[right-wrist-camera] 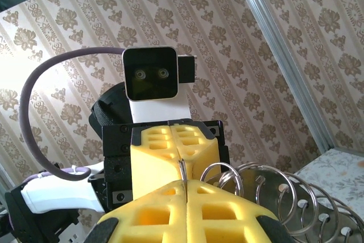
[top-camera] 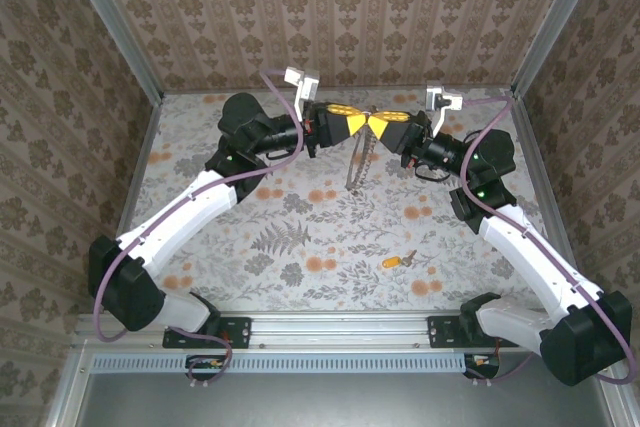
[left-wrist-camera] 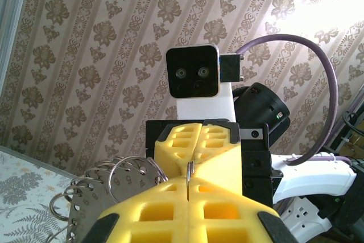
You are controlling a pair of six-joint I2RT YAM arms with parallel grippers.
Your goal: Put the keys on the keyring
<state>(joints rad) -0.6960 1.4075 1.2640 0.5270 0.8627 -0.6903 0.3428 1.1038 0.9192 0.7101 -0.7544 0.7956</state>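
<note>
The keyring (top-camera: 357, 162) hangs as a silvery chain of rings below the two grippers, which meet tip to tip above the far middle of the table. My left gripper (top-camera: 361, 124) is shut on a thin ring of it, seen edge-on in the left wrist view as the keyring (left-wrist-camera: 189, 170) between my left gripper (left-wrist-camera: 188, 189) and the fingers opposite. My right gripper (top-camera: 379, 124) is shut on the same ring. In the right wrist view, my right gripper (right-wrist-camera: 184, 183) pinches the keyring (right-wrist-camera: 182, 169). The orange-headed key (top-camera: 397, 261) lies on the table, near right.
Several split rings with numbered metal tags (left-wrist-camera: 108, 189) dangle beside the fingers, and the same tags (right-wrist-camera: 278, 197) show in the right wrist view. The floral table (top-camera: 250, 247) is walled by patterned panels. Purple cables (top-camera: 275, 87) arch over both wrists.
</note>
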